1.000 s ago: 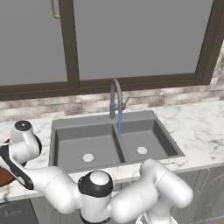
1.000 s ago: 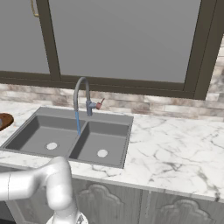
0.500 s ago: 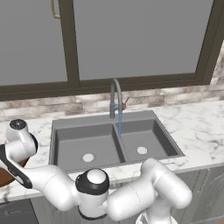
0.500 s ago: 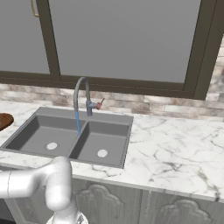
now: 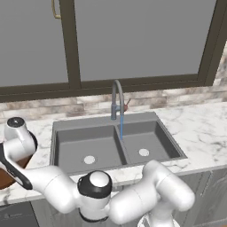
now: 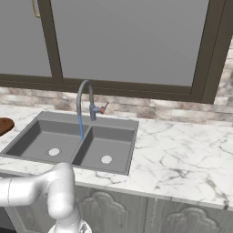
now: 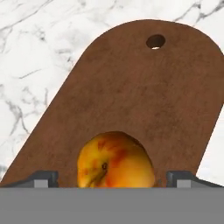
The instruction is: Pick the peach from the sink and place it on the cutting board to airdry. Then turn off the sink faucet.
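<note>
The peach [image 7: 114, 164], orange-red with yellow patches, rests on the dark reddish-brown cutting board [image 7: 144, 100] in the hand view. My gripper [image 7: 113, 178] hangs right over it, open, with a fingertip [image 7: 43, 177] standing clear of the fruit on each side. The board [image 5: 6, 177] lies on the marble left of the sink [image 5: 62, 126], and its edge [image 6: 4, 125] also shows at the left of the right base view. The grey gooseneck sink faucet [image 5: 117, 95] [image 6: 83, 96] pours a thin blue stream [image 5: 121, 126] into the sink. Its reddish lever [image 6: 103, 108] sticks out to the right.
The board has a hanging hole [image 7: 155, 42] at its rounded far end. White marble counter [image 6: 182, 154] runs wide to the right of the double-basin sink [image 6: 27, 136]. A brick backsplash and dark-framed windows stand behind the faucet. My arm's elbow [image 5: 95, 186] sits low in front of the sink.
The jaws have spread apart and let go of the peach, which now sits on the board. The hand has shifted slightly left and up in the left base view.
</note>
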### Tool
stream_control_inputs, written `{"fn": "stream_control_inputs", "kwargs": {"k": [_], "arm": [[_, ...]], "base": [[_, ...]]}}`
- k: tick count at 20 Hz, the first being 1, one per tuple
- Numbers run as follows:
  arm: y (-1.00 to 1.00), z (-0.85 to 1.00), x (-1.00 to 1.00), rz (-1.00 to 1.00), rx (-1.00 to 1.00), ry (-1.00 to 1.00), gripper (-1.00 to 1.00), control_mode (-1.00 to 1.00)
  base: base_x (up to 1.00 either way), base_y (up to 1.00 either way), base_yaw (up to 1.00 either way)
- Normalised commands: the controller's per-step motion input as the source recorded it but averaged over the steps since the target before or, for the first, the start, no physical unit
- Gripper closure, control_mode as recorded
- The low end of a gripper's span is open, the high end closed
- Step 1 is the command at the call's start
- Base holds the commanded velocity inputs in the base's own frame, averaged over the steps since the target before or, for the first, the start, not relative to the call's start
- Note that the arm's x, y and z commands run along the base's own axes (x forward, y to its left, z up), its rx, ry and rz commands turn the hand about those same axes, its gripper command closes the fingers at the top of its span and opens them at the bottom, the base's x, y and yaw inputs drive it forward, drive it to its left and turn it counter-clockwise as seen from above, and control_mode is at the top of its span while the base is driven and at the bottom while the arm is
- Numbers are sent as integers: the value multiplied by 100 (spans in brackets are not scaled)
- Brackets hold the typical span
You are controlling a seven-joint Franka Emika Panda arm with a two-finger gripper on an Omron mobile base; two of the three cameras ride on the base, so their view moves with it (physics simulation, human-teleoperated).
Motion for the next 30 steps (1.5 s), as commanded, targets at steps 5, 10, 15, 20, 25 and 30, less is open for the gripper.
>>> {"fn": "stream_control_inputs", "kwargs": {"k": [5,10,15,20,25,30], "arm": [[-43,28,-40,0,1,-5,-100,-100],[-65,33,-49,0,3,-9,-100,-100],[-60,57,-54,0,7,-9,-100,-100],[-47,65,-62,0,4,-9,-100,-100],[-60,64,-81,0,3,-13,-100,-100],[-77,68,-88,0,5,-11,-100,-100]], "base": [[0,0,0],[0,0,0],[0,0,0],[0,0,0],[0,0,0],[0,0,0]]}}
